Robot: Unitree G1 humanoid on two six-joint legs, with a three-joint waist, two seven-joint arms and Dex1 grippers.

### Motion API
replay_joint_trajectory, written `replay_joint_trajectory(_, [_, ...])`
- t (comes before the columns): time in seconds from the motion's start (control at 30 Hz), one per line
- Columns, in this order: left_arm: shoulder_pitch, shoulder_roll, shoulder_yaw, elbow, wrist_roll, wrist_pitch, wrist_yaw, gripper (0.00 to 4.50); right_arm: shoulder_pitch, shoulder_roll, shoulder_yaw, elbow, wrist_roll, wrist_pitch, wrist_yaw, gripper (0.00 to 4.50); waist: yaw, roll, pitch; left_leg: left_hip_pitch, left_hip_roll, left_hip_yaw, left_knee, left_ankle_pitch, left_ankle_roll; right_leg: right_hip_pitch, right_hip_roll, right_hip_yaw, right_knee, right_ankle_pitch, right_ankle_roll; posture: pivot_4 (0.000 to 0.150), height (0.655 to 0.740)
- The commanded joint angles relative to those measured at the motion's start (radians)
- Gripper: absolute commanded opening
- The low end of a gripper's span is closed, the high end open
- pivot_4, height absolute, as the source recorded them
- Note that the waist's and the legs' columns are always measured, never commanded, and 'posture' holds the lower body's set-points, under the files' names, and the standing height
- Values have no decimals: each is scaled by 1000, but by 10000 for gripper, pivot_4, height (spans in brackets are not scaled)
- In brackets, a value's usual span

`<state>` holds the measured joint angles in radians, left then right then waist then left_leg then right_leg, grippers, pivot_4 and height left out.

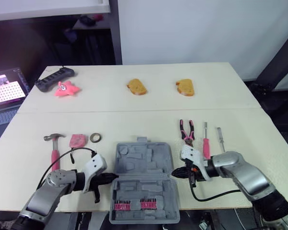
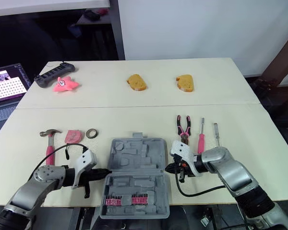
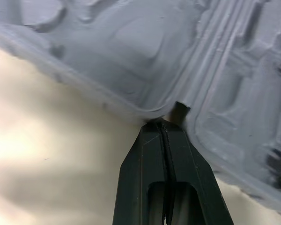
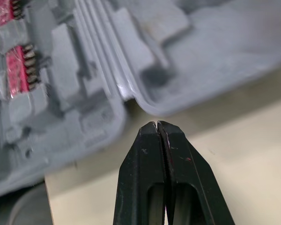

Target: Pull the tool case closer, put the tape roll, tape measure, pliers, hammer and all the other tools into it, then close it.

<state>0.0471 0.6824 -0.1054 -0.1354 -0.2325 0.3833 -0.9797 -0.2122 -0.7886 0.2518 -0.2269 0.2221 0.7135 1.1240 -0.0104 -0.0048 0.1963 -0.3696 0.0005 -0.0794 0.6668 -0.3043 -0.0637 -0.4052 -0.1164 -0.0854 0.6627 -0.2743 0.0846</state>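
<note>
Open tool case (image 1: pixel 143 179) fills near centre, left gripper (image 1: pixel 115 177) at its left edge, right gripper (image 1: pixel 174 173) just beside its right. Near left: hammer (image 1: pixel 54 148), tape measure (image 1: pixel 78 140), tape roll (image 1: pixel 96 138). Near right: pliers (image 1: pixel 187 130), two screwdrivers (image 1: pixel 206 142). Mid-table band free. Far: bread slices (image 1: pixel 137 86), pink toy (image 1: pixel 66 89), black controller (image 1: pixel 54 78).

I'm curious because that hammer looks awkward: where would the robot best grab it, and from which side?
Likely the hammer by its pink handle, near the middle, coming down from above with the nearby left pincer. It lies flat with its head away from the robot, so the slim straight handle leaves both long sides free to pinch across.
</note>
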Motion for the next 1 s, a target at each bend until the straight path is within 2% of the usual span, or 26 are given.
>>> replay_joint_trajectory(0.03, [14,47,102,22,-13,6,30,0,-4,-20,-65,11,54,-5,20,598,-3,0,0,0,0,0,0,0,0,0,0,0,0,0,0,1500,7400])
replay_joint_trajectory(0.23, [54,79,241,-37,-103,43,22,0,-1,-65,-204,46,145,5,47,598,1,-1,0,-1,0,0,0,0,0,-1,0,0,-1,0,0,1500,7400])
replay_joint_trajectory(0.33, [73,89,342,-66,-178,74,13,8391,-2,-87,-297,42,228,47,65,0,4,-1,1,-2,0,0,0,0,0,-1,0,0,-1,0,0,1500,7400])
replay_joint_trajectory(0.37, [83,97,384,-73,-204,82,4,13188,-2,-98,-334,37,257,59,74,5719,3,-1,1,-2,0,0,0,0,0,-1,0,0,-1,0,0,1500,7400])
replay_joint_trajectory(0.43, [99,115,442,-83,-240,92,-10,23851,1,-120,-382,30,303,82,90,13112,2,-1,1,-2,0,0,0,0,0,-1,0,0,-1,0,0,1500,7400])
replay_joint_trajectory(0.57, [124,133,518,-109,-295,115,-22,44896,-1,-156,-425,27,359,112,112,34012,-1,-1,1,-2,0,0,0,0,0,-1,0,0,-1,0,0,1500,7400])
replay_joint_trajectory(0.63, [146,138,563,-132,-318,132,-21,45000,-18,-169,-440,32,388,129,120,44561,-1,-1,1,-2,0,0,0,0,0,-1,0,0,-1,0,0,1500,7400])
replay_joint_trajectory(0.8, [327,66,782,-227,-381,107,-6,45000,-148,-227,-353,70,426,177,221,44561,-8,-1,1,-2,0,2,0,0,1,-2,0,1,-1,0,0,1500,7400])
replay_joint_trajectory(1.0, [528,-64,970,-248,-380,23,20,45000,-347,-176,-216,180,370,120,274,44561,-2,-2,1,-3,1,2,0,0,1,-2,0,1,-3,0,0,1500,7400])
